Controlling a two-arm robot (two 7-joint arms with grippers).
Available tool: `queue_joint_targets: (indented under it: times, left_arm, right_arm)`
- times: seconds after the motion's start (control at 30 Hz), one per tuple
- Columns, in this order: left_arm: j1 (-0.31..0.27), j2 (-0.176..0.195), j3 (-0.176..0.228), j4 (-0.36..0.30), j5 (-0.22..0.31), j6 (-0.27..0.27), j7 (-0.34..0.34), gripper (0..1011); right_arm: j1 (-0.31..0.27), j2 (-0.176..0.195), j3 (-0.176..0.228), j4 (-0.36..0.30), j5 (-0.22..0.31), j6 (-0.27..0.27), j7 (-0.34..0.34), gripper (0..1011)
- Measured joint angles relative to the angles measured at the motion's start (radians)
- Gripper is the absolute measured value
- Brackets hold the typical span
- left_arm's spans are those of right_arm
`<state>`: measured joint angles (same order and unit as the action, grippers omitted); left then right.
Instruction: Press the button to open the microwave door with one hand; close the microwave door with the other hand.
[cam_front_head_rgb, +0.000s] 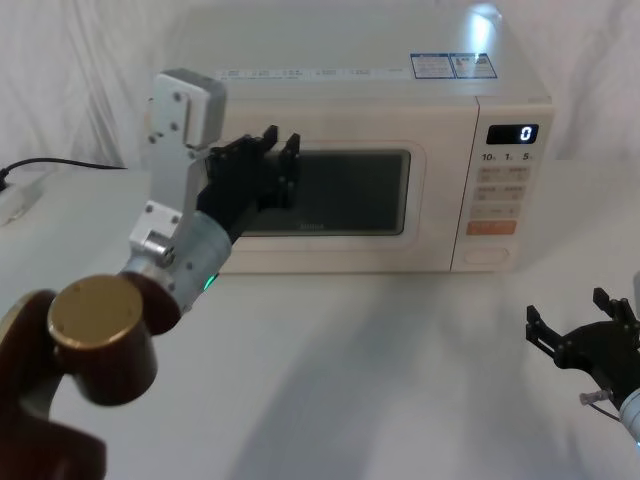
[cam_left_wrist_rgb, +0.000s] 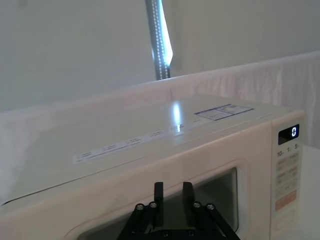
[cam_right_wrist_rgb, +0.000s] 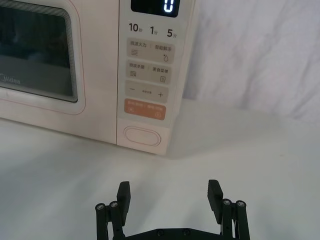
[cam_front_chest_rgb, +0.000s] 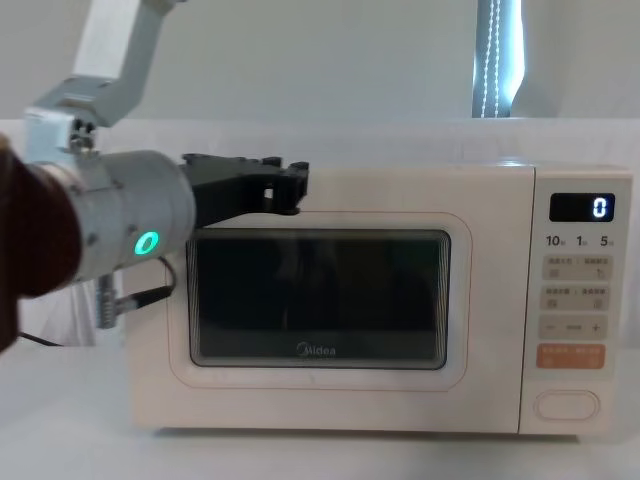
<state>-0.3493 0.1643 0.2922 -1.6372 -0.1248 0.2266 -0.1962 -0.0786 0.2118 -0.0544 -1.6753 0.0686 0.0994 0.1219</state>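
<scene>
The cream microwave stands at the back of the table with the microwave door (cam_front_head_rgb: 350, 195) (cam_front_chest_rgb: 320, 300) flush against its body. The button (cam_front_head_rgb: 484, 256) (cam_right_wrist_rgb: 142, 136) (cam_front_chest_rgb: 567, 405) is the wide pill-shaped key at the bottom of the control panel. My left gripper (cam_front_head_rgb: 280, 138) (cam_left_wrist_rgb: 173, 192) (cam_front_chest_rgb: 290, 188) is raised in front of the door's upper left part, its fingers drawn close together with nothing between them. My right gripper (cam_front_head_rgb: 568, 315) (cam_right_wrist_rgb: 169, 192) hovers low over the table, in front of the button and well short of it. It is open and holds nothing.
A white cloth covers the table (cam_front_head_rgb: 380, 360), with bare room in front of the microwave. A white power strip (cam_front_head_rgb: 15, 200) with a black cable lies at the far left. The panel's display (cam_front_chest_rgb: 581, 208) reads 0. White curtains hang behind.
</scene>
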Motion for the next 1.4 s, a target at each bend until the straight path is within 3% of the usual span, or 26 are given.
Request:
queue_joint_targets:
  times: [0.27, 0.37, 0.5, 0.8, 1.03, 1.4]
  left_arm:
    - [0.114, 0.034, -0.05, -0.098, 0.015, 0.002, 0.032, 455]
    - [0.181, 0.04, -0.084, -0.144, 0.019, -0.005, 0.052, 558]
    - [0.251, 0.041, -0.122, -0.184, 0.02, -0.021, 0.071, 717]
    - [0.391, 0.032, -0.221, -0.244, -0.005, -0.06, 0.092, 968]
    - [0.457, 0.038, -0.274, -0.261, -0.021, -0.077, 0.083, 1001]
    - [0.506, 0.05, -0.308, -0.265, -0.025, -0.093, 0.069, 1001]
  right_arm:
    - [0.0, 0.0, 0.0, 0.0, 0.0, 0.0, 0.0, 1002]
    - [0.0, 0.0, 0.0, 0.0, 0.0, 0.0, 0.0, 1002]
    - [0.0, 0.0, 0.0, 0.0, 0.0, 0.0, 0.0, 1002]
    - [0.0, 0.0, 0.0, 0.0, 0.0, 0.0, 0.0, 1002]
    - [0.0, 0.0, 0.0, 0.0, 0.0, 0.0, 0.0, 1002]
    - [0.0, 0.0, 0.0, 0.0, 0.0, 0.0, 0.0, 1002]
